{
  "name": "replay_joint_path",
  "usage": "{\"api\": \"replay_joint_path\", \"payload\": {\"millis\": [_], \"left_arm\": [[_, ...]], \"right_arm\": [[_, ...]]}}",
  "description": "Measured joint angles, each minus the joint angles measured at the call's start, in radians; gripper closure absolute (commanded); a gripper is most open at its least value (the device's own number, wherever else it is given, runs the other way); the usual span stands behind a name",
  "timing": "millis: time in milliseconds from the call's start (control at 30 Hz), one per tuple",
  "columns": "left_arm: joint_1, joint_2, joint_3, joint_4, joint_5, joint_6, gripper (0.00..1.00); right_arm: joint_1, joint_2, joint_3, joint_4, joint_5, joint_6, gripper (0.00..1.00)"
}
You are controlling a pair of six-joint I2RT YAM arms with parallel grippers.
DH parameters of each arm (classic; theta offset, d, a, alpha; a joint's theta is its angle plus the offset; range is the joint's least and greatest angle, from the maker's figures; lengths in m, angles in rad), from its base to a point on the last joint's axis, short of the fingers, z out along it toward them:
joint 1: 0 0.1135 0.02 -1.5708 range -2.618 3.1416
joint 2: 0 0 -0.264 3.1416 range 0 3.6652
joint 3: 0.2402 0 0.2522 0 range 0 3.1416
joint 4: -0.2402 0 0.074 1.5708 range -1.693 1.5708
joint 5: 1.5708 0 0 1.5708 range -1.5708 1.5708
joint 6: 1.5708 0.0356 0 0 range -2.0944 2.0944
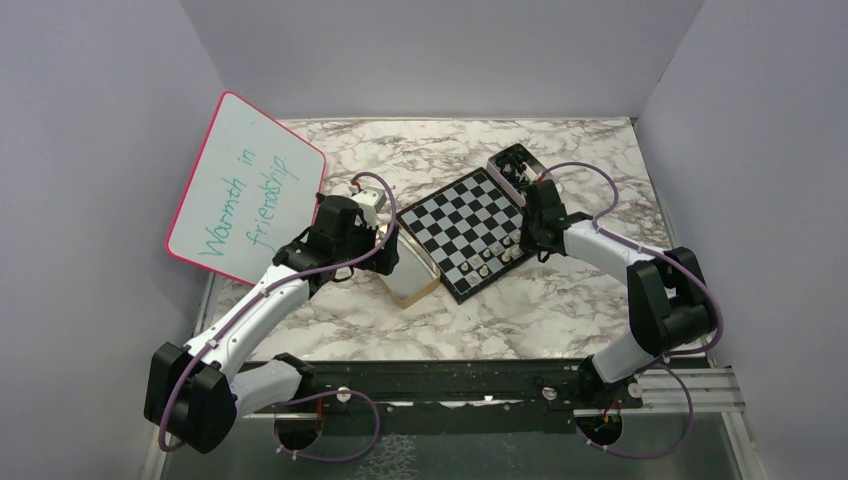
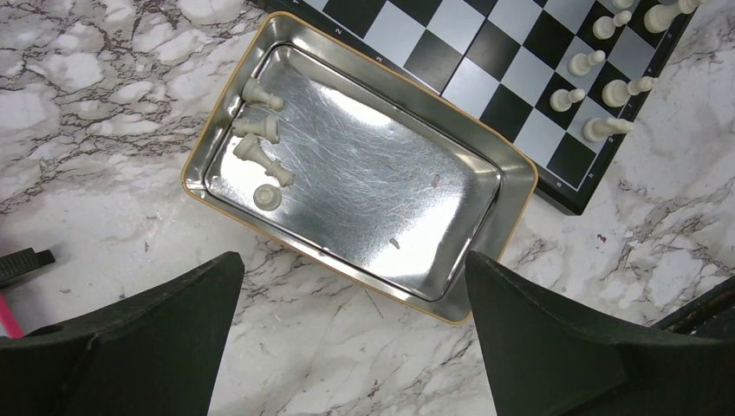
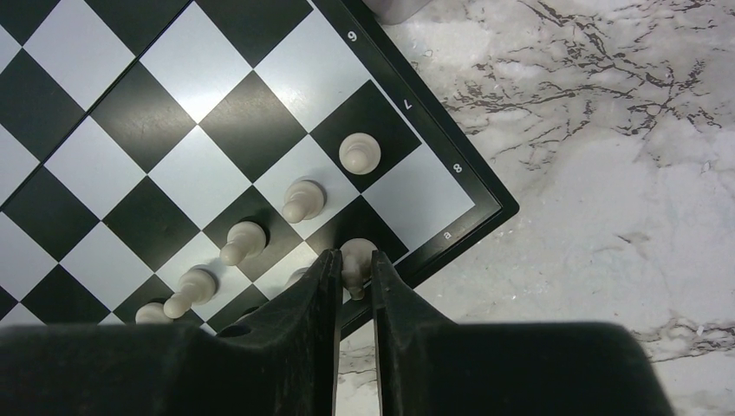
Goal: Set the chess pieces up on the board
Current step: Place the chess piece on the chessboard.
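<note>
The chequered board [image 1: 462, 218] lies mid-table with several pale pieces [image 1: 487, 260] along its near right edge. My right gripper [image 3: 354, 265] is shut on a pale piece [image 3: 358, 250] that stands over a dark square at the board's corner [image 3: 451, 221], next to a row of pale pawns [image 3: 302, 201]. In the top view the right gripper [image 1: 521, 249] is at that edge. My left gripper [image 2: 351, 290] is open and empty above the marble, just left of a metal tin [image 2: 451, 169] that holds several pale pieces [image 2: 260, 149] lying on their sides.
A pink-framed whiteboard [image 1: 245, 190] leans at the back left. A grey tin [image 1: 514, 165] with dark pieces sits behind the board's far right corner. The silver tin [image 1: 412, 280] touches the board's left edge. Grey walls enclose the table.
</note>
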State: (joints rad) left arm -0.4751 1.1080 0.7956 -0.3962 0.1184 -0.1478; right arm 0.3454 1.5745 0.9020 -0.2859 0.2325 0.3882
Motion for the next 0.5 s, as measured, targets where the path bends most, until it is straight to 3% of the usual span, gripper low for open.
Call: {"api": "replay_joint_path", "payload": {"millis": [233, 500], "left_arm": [[0.000, -0.002, 0.000, -0.003, 0.000, 0.000, 0.01], [0.000, -0.007, -0.001, -0.003, -0.010, 0.000, 0.01]], "right_arm": [[0.000, 0.000, 0.000, 0.000, -0.003, 0.000, 0.78], [0.000, 0.000, 0.014, -0.013, -0.002, -0.002, 0.70]]}}
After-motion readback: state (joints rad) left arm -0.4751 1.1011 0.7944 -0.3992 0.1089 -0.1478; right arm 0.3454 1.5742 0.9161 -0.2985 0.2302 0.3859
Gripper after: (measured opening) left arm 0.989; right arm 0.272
